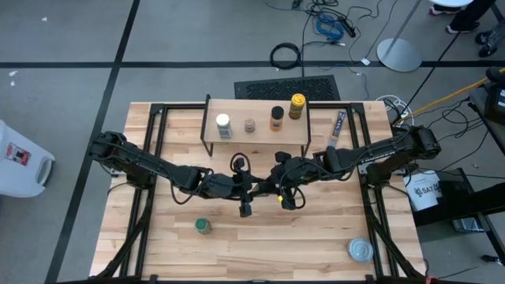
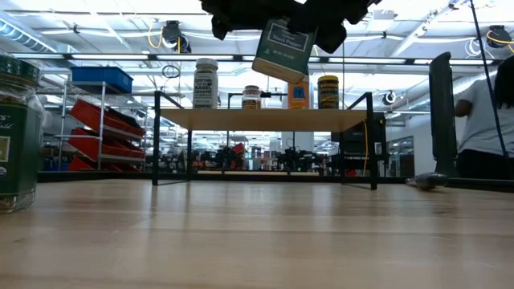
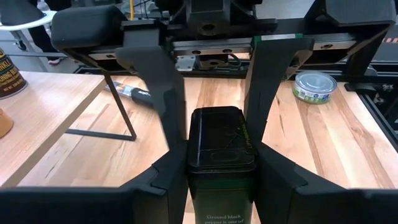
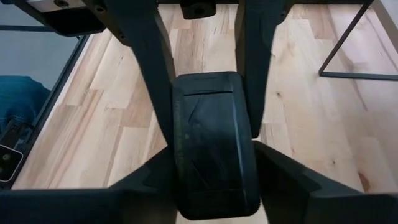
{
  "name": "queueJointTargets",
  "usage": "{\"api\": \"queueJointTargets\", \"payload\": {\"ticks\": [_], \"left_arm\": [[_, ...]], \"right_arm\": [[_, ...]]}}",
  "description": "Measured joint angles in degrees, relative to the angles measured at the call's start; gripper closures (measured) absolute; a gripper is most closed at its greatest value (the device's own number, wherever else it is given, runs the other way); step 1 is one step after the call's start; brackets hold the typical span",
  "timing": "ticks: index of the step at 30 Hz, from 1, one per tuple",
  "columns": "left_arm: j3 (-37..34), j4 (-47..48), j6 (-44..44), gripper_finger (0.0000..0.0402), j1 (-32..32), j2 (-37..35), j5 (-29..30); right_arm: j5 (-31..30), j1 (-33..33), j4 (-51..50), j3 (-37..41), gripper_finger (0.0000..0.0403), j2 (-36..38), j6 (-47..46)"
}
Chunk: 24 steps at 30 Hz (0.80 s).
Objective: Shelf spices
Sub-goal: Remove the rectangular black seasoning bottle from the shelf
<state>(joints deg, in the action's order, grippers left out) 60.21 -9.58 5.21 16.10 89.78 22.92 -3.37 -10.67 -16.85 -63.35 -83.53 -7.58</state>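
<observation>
The dark square tin (image 2: 283, 48) hangs tilted above the table's middle, between my two grippers, which face each other. My left gripper (image 1: 251, 189) comes from the left and my right gripper (image 1: 278, 187) from the right; the left is shut on the tin, the right is opening to let it go. On the shelf (image 1: 256, 140) stand the white-lidded jar (image 1: 223, 125), the small brownish jar (image 1: 249, 125), the orange jar (image 1: 276, 118) and the yellow-lidded jar (image 1: 297, 105). The green-lidded jar (image 1: 203, 226) stands on the table near the front. My left gripper pinches the tin's labelled body (image 3: 221, 208) between its two fingers, coming level from the table's left. The tin is lifted clear of the table and tilted. My right gripper, opening, still has the tin's lid end (image 4: 214, 155) between its two fingers, slanting down from the table's right, opposite my left gripper's fingers (image 4: 149, 68).
A flat round silver tin (image 1: 360, 250) lies at the near right corner. A long thin dark packet (image 1: 338, 128) lies right of the shelf. Black frame rails run along both table sides. A person stands beyond the table's right side (image 2: 482, 120).
</observation>
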Motion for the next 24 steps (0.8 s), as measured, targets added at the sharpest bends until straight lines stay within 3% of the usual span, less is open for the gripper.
{"api": "queueJointTargets", "payload": {"ticks": [7,12,24], "left_arm": [[0.0,0.6,0.0,0.0257,-0.1,0.0,0.0],[0.0,3.7,0.8,0.0257,0.1,0.0,0.0],[0.0,13.6,13.7,0.0257,3.9,0.0,-0.2]], "right_arm": [[0.3,-0.1,-1.6,0.0,0.0146,0.3,-0.9],[0.3,-1.2,-3.5,0.0,0.0108,1.3,-1.3],[0.2,-4.9,-10.9,0.0,0.0094,7.7,-5.1]]}}
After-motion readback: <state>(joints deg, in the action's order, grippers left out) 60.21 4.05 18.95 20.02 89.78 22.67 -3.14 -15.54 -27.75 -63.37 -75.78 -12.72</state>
